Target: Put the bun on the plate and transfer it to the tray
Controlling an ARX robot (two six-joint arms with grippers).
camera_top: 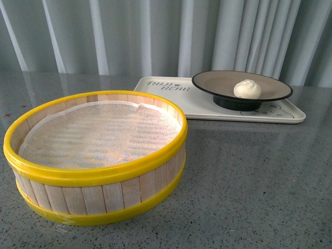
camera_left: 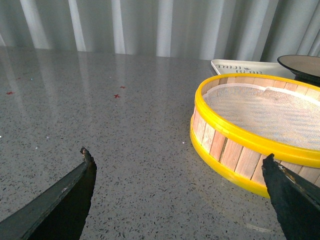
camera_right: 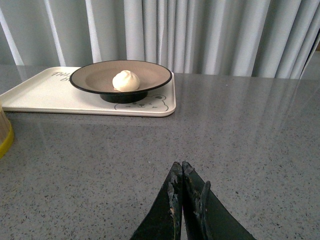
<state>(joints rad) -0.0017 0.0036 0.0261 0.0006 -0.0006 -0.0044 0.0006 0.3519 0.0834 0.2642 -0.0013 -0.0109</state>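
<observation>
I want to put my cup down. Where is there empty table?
Bare grey table lies in front of the tray, right of the steamer basket, and left of the basket in the left wrist view. The tray's right end is taken: the plate with the bun sits there.

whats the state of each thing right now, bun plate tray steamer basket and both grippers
bun: on the plate, nothing holding it
plate: upright on the tray, bun inside
tray: flat on the table, carrying the plate
steamer basket: no lid, only a white liner inside
left gripper: open, holding nothing, beside the basket
right gripper: shut, holding nothing, short of the tray
</observation>
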